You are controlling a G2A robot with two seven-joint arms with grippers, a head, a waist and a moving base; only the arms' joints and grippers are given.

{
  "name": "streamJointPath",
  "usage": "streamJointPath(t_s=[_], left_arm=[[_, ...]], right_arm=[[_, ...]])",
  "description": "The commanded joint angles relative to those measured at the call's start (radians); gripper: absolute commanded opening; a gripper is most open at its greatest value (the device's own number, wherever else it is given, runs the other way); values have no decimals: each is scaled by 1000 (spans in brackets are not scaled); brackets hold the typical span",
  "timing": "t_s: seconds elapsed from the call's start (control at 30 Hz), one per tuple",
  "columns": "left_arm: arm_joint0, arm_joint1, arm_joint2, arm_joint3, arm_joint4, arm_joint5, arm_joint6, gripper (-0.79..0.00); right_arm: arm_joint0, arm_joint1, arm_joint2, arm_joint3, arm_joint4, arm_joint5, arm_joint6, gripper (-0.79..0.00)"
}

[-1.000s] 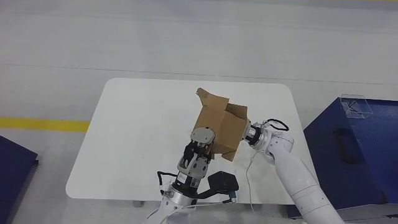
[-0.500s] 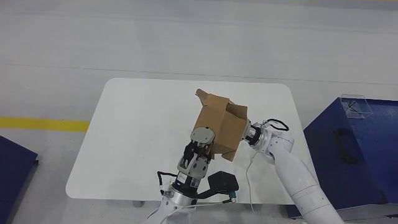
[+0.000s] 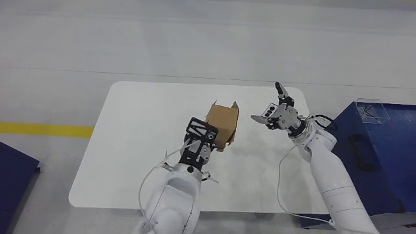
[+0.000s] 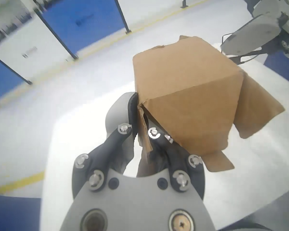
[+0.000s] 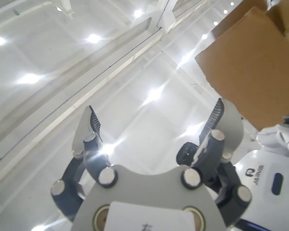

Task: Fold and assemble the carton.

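While the left pincer [image 3: 207, 136] [image 4: 140, 111] is pressed together on one edge flap of the brown cardboard carton [image 3: 223, 122] [image 4: 185, 90] [image 5: 250, 73], the right pincer [image 3: 268, 104] [image 5: 156, 118] stands with its two ribbed fingers [image 5: 213, 118] spread wide and nothing between them. The carton sits over the middle of the white surface [image 3: 143, 143] [image 4: 255, 169], a little toward the robot's right. It is tilted, with one corner pointing toward the left wrist camera. No part of it rests on the surface.

In the left wrist view the clamped flap is a crumpled strip of cardboard caught between the dark finger pads [image 4: 132, 106]. Two faces of the carton meet in a clean crease above it. One larger flap [image 4: 260, 111] hangs open on the far side, and a small flap [image 4: 217, 162] juts out low, near the pincer.

The right pincer is near the carton but apart from it, beside the surface's far right corner in the top view. Its wrist camera points upward, with the carton at the edge of that view.

A blue bin [image 3: 370, 149] stands on the floor just beyond the surface's right edge, and a yellow floor line [image 3: 45, 130] runs off to the left.
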Motion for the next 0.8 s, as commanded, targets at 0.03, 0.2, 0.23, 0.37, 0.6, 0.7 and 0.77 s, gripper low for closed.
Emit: streamJointPath(t_s=[0.03,0.2,0.23,0.37,0.6,0.7,0.77], left_arm=[[-27,-14,-26,65,-242,22,33,-785],[-34,-26,-59,98,-450,17,88,-785],[-34,-26,-59,98,-450,17,88,-785],[-34,-26,-59,98,-450,17,88,-785],[-32,-34,-150,58,-830,44,-97,-785],[-56,-36,-255,77,-1123,96,-236,-785],[-73,-35,-321,110,-1302,118,-320,-785]], right_arm=[[5,-1,-3,6,4,8,-4,0],[5,-1,-3,6,4,8,-4,0],[5,-1,-3,6,4,8,-4,0],[5,-1,-3,6,4,8,-4,0],[-15,20,76,-56,-14,-2,-18,0],[-29,36,112,-89,-112,-73,17,0],[-45,44,122,-104,-193,-150,51,0]])
